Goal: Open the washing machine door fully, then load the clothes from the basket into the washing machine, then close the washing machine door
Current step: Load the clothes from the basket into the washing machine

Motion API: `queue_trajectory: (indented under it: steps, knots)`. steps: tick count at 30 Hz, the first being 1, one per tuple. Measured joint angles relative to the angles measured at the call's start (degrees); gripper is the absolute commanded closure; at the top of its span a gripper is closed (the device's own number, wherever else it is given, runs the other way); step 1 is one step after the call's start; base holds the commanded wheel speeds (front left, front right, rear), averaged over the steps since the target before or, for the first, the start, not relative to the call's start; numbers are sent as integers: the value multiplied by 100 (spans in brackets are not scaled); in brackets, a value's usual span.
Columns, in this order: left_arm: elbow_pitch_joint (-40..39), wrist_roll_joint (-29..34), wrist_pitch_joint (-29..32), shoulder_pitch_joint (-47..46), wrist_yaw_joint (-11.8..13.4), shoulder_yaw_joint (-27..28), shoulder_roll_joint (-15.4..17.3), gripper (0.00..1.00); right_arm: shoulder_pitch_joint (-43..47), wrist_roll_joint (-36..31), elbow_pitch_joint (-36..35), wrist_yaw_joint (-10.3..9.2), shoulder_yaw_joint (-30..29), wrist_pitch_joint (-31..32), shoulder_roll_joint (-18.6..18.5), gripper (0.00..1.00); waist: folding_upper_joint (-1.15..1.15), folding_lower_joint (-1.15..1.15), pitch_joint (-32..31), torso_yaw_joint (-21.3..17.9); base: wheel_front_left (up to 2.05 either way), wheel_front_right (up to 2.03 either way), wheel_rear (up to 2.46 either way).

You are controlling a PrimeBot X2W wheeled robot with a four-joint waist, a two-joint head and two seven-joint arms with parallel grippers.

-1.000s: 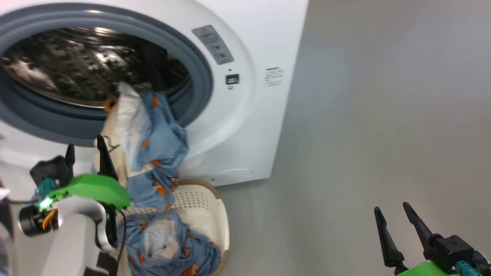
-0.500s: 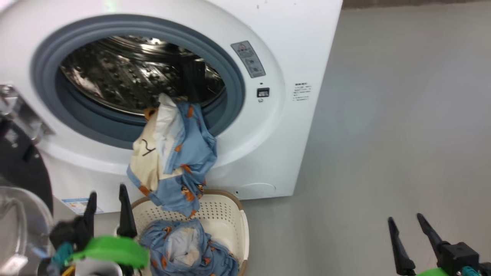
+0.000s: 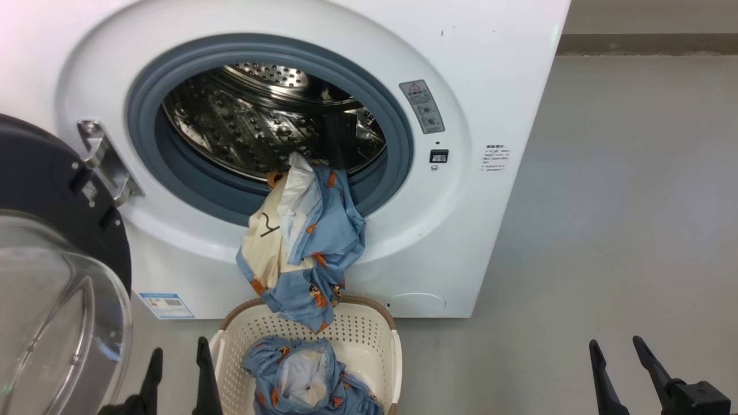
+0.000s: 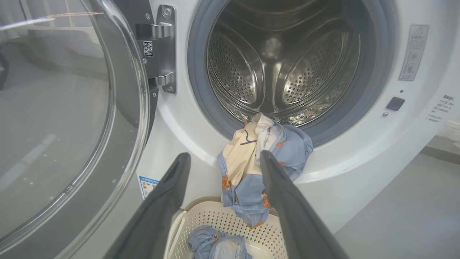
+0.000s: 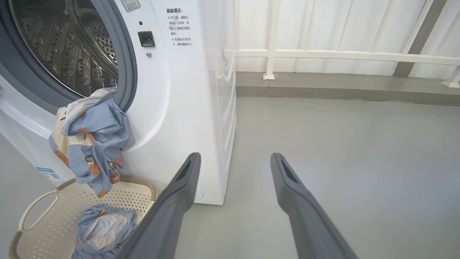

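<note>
- left claw (image 3: 179, 349) stands open and empty at the lower left of the head view, its two dark fingers pointing up just left of the basket (image 3: 375, 340).
- right claw (image 3: 616, 343) is likewise spread wide with nothing between its fingers, over bare grey floor (image 3: 605, 230) well to the right of the washing machine (image 3: 501, 69).
- washing machine door (image 3: 40, 173) is swung open to the left on its metal hinge (image 3: 104, 161), its clear glass bowl bulging toward the camera.
- one piece of the clothes (image 3: 305, 242) hangs out of the opening: its top lies on the lower lip of the grey gasket (image 3: 144, 121), and the rest droops down the white front, with its lowest tip over the basket's back rim.
- second piece (image 3: 305, 380) lies bunched inside the basket, which sits on the floor close before the machine's front.
- steel drum (image 3: 259, 127) shows shiny and perforated behind the draped piece.
- small blue label (image 3: 167, 305) sits low on the front, left of the basket.
</note>
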Motion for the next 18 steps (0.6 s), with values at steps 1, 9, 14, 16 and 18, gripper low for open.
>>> queue_trajectory:
  steps: [1,9,14,16,18]
  knots:
    - [-62,0,0,62,22,-29,0,0,2,-1,-20,0,7,1,-2,0,0,0,-7,26,0,0,0]
    - [-332,-25,1,558,142,-142,9,0,131,-450,-109,0,-76,0,-36,0,0,0,-82,102,0,0,0]
    - [-332,-32,1,642,169,-164,19,0,127,-501,-42,1,-375,0,2,0,0,0,-107,98,0,0,0]
    - [-322,-30,1,660,134,-154,20,0,125,-483,69,0,-408,1,25,0,0,0,-116,89,0,0,0]
    - [-319,-30,1,662,121,-129,20,0,122,-458,110,0,-434,1,41,0,0,0,-123,71,0,0,0]
